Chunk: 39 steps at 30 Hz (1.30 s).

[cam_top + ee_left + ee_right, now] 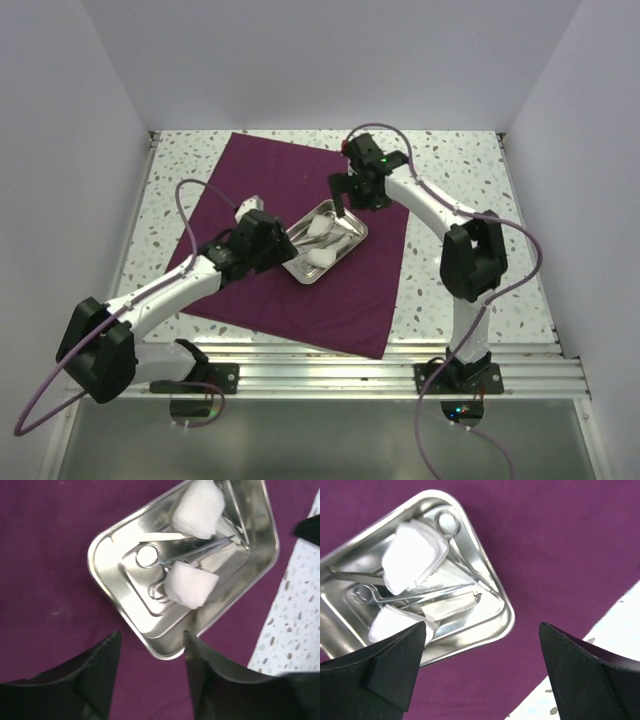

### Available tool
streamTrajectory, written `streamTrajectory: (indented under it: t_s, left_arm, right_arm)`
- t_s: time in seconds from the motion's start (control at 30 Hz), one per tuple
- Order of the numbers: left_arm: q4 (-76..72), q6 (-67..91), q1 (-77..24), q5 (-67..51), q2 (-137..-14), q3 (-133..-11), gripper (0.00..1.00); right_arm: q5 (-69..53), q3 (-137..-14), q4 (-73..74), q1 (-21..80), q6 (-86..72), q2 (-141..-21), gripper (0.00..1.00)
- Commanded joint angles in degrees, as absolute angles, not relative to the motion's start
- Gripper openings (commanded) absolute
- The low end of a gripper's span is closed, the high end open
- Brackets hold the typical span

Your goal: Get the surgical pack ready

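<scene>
The pack is not yet made up. The purple cloth [260, 170] lies spread flat on the table [450, 170], one corner towards the arms. The gauze squares [190, 584] and the thin metal clamps [192, 554] are not on the cloth itself. They lie in a steel tray [358, 238] that stands near the cloth's middle, with one clamp partly under a gauze square.

The left claw [152, 636] hangs just over the tray's near corner, its fingers apart and empty. The right claw [482, 625] hangs over the opposite side, fingers wide apart, also holding nothing.

Several things could go wrong from here:
- The tray's rim looks smooth and sloped, so a pinch there may slip.
- A tilted tray could spill clamps and gauze off the cloth.
- Dragging the tray could wrinkle the cloth.
- A clamp lifted from under the gauze could flick it away.
</scene>
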<state>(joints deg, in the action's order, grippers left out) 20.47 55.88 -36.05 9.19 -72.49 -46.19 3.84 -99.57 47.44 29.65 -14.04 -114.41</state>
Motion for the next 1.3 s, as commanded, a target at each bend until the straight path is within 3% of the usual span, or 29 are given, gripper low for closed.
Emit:
streamTrajectory:
  t_s: [0.0,0.03,0.1,0.13,0.17,0.2,0.23,0.37,0.57,0.9,1.27]
  left_arm:
    - [25.5,54.0,-30.1,11.1,-69.4,-47.4,0.52]
    - [25.7,53.4,-27.8,9.8,-69.7,-46.9,0.40]
    - [28.1,52.0,-23.4,7.2,-71.5,-47.0,0.07]
    - [28.6,51.3,-20.2,6.8,-72.5,-47.4,0.00]
    - [30.1,51.1,-18.9,6.6,-73.7,-48.1,0.00]
    - [31.4,51.2,-17.2,7.0,-76.6,-49.1,0.00]
    - [32.2,51.2,-16.6,8.0,-78.0,-51.2,0.00]
    - [32.5,49.8,-14.5,10.2,-86.4,-57.3,0.00]
    - [29.6,44.8,-11.3,4.5,-101.3,-68.3,0.00]
    - [35.5,40.4,-10.9,2.6,-121.9,-89.3,0.00]
    - [38.6,35.0,-10.8,-3.5,-134.6,-101.0,0.00]
  right_arm:
    - [1.1,-102.4,47.6,23.7,-12.5,-111.0,0.99]
    - [0.4,-102.7,45.9,22.0,-12.7,-111.7,0.99]
    - [-1.1,-106.2,44.9,18.1,-11.9,-114.2,0.81]
    - [-1.4,-108.1,45.0,17.5,-10.7,-117.3,0.66]
    - [-1.3,-109.7,44.4,17.2,-8.3,-119.0,0.37]
    - [-1.3,-111.6,43.3,17.1,-7.5,-120.3,0.25]
    - [-1.8,-112.8,42.0,17.0,-6.0,-123.5,0.02]
    - [-6.5,-119.3,40.2,16.5,-4.4,-131.0,0.00]
    - [-11.6,-124.9,38.6,14.2,-6.9,-138.9,0.00]
    - [-7.4,-112.5,36.3,10.2,-11.9,-137.2,0.00]
    - [-2.4,-92.4,35.4,7.0,-17.6,-127.4,0.00]
